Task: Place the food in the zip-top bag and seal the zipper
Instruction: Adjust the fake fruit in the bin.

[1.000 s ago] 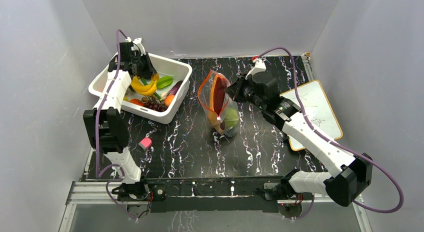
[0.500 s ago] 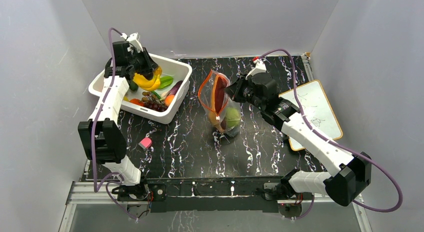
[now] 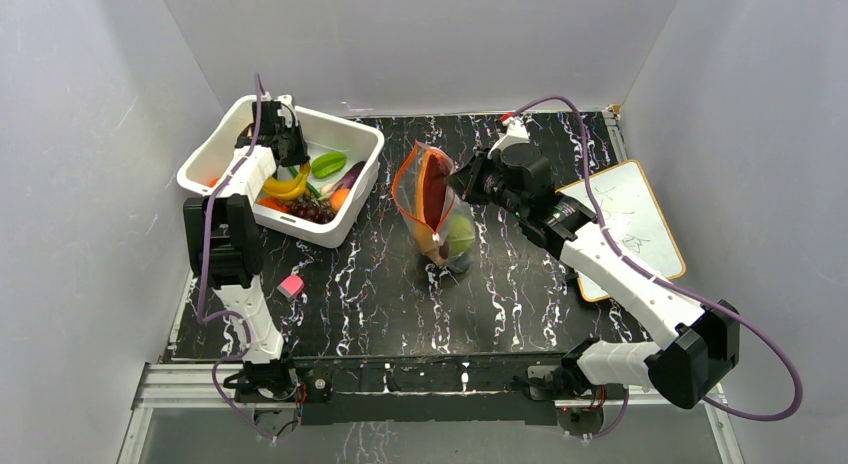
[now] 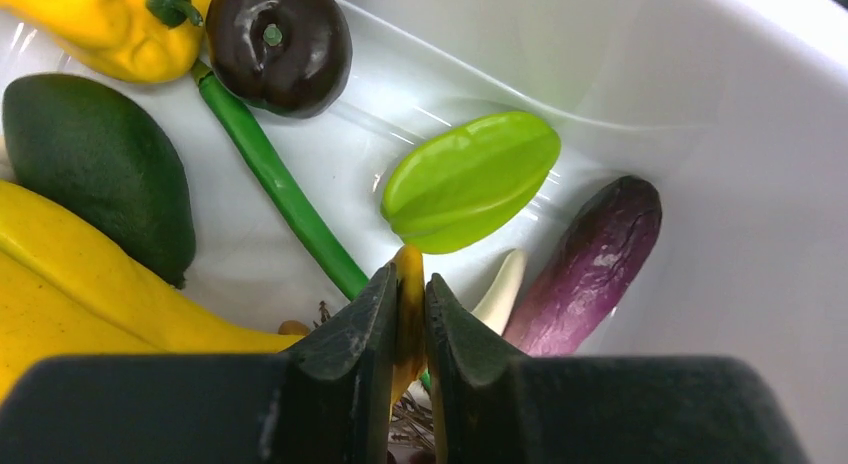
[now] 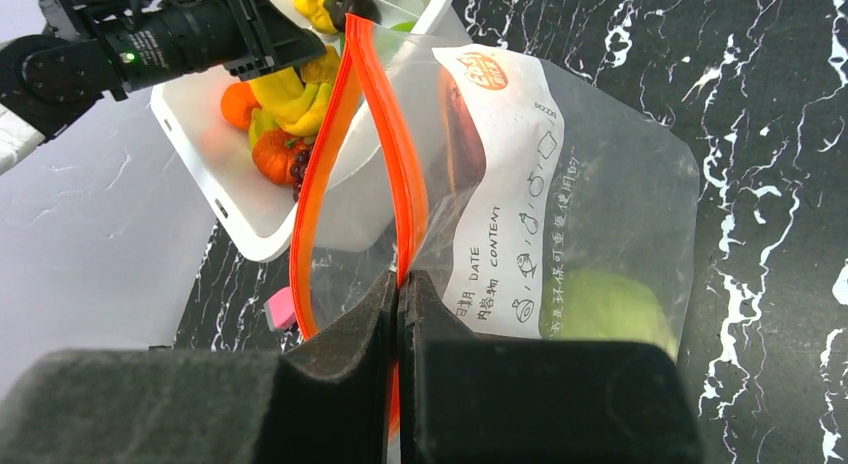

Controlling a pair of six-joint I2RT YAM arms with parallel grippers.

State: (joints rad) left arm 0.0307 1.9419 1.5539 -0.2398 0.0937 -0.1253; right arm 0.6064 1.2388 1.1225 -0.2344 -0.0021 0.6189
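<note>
We see the zip-top bag [image 5: 600,184] of clear, crinkly, glossy plastic film, its zipper [image 5: 405,174] a smooth red-orange plastic strip. The white bin [image 4: 700,104] is smooth shiny plastic; the eggplant [image 4: 590,264], star fruit [image 4: 470,179] and yellow piece [image 4: 408,269] gleam likewise. Pads [image 4: 345,354] of the left gripper [image 4: 408,294] look matt black, faintly grainy.

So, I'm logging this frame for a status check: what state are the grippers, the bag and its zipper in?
Left gripper, shut on a yellow-orange piece in the white bin.
Right gripper, shut on the zipper.
Zip-top bag, upright, mouth open, green food inside.
Zipper, unsealed.
</note>
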